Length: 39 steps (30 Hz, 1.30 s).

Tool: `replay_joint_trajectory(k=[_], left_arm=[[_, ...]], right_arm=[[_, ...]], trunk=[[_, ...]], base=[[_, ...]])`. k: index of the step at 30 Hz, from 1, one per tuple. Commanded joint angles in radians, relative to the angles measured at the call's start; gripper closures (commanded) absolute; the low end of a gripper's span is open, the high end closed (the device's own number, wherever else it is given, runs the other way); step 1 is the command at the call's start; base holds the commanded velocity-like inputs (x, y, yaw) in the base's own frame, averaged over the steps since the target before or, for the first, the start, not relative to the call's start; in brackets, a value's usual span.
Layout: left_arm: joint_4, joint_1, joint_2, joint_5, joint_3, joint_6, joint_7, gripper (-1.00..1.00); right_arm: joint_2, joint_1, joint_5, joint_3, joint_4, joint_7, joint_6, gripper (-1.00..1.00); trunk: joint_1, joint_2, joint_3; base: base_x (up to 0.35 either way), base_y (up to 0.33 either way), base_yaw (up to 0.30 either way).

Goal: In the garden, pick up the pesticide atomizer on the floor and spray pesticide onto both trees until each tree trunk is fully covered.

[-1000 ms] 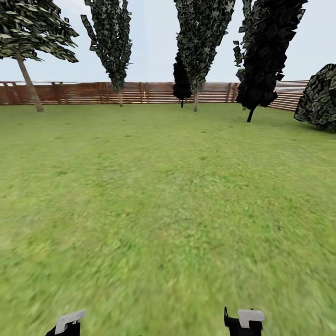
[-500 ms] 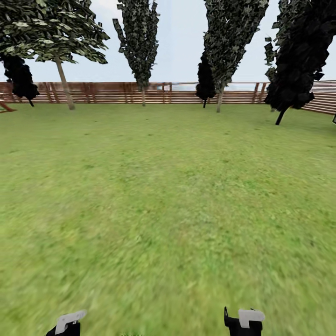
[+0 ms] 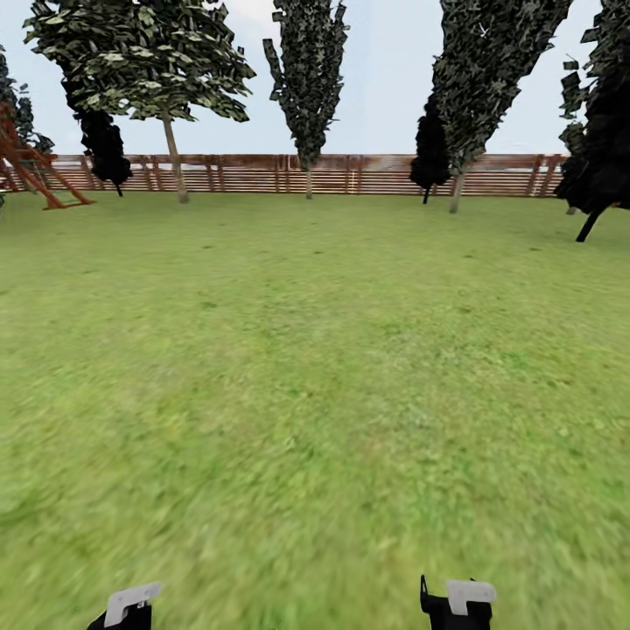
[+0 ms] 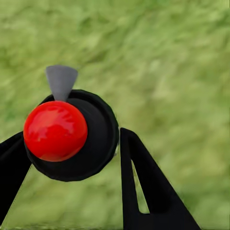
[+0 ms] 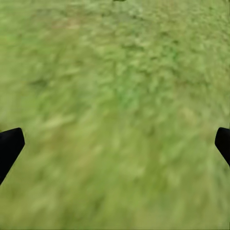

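Note:
The pesticide atomizer (image 4: 72,134), a black round body with a shiny red ball and a small grey nozzle tab, sits between the black fingers of my left gripper (image 4: 72,143), which is shut on it above the grass floor (image 4: 172,62). My right gripper (image 5: 115,143) is open over bare lawn, its fingertips far apart. Both wrists peek in at the bottom of the head view, left gripper (image 3: 122,608) and right gripper (image 3: 459,604). A tree (image 3: 149,48) with a broad ragged crown and a pale bare tree trunk (image 3: 173,157) stands far off at the back left of the garden.
A reddish-brown slat fence (image 3: 350,173) closes the far side of the lawn (image 3: 315,367). Narrow dark cone trees (image 3: 308,70) stand along it, black ones at the right (image 3: 604,131). A red-brown wooden frame (image 3: 35,171) stands at the far left.
The whole head view has swung left, so the trees and fence sit further right in the picture, and the wooden frame has come into view. The grippers hold as before.

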Motion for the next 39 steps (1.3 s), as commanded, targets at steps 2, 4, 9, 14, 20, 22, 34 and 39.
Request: replay_joint_trajectory(k=[2,4,9,14,20,22,34,39], left_arm=[[0.0,-0.001,0.0,0.005,-0.008,-0.003,0.004,1.0],[0.0,-0.001,0.0,0.005,-0.008,-0.003,0.004,1.0],[-0.001,-0.001,0.0,0.006,-0.008,-0.003,0.004,1.0],[0.0,-0.001,0.001,0.007,-0.007,-0.003,0.004,1.0],[0.0,-0.001,0.003,0.065,-0.007,-0.004,0.004,1.0],[0.0,-0.001,0.003,0.073,-0.007,-0.003,0.003,1.0],[0.0,-0.001,-0.001,0.069,-0.011,-0.004,-0.001,1.0],[0.0,-0.001,0.0,0.068,-0.011,-0.004,0.0,1.0]], right_arm=[[0.0,0.0,0.0,0.009,0.0,-0.008,0.0,-1.0],[0.0,0.0,0.0,0.009,0.0,-0.008,0.0,-1.0],[0.0,-0.001,0.0,0.009,0.0,-0.008,0.0,-1.0],[0.0,0.0,0.0,0.009,0.0,-0.008,0.0,-1.0],[0.0,0.0,0.0,0.009,0.0,-0.008,0.0,-1.0],[0.0,0.0,0.0,0.009,0.0,-0.008,0.0,-1.0],[0.0,-0.001,0.0,0.009,0.0,-0.008,0.0,-1.0],[0.0,0.0,0.001,0.009,0.0,-0.006,0.0,-1.0]], trunk=[[0.0,0.0,-0.001],[0.0,0.0,-0.001],[0.0,0.0,-0.001],[0.0,0.0,-0.001],[0.0,0.0,-0.001],[0.0,0.0,-0.001],[0.0,0.0,-0.001],[0.0,0.0,-0.001]], base=[[0.0,0.0,0.286],[0.0,0.0,0.286],[0.0,0.0,0.286],[0.028,0.0,0.286],[0.277,0.06,0.286],[0.316,0.142,0.286],[0.134,0.05,0.286],[0.306,0.059,0.271]])
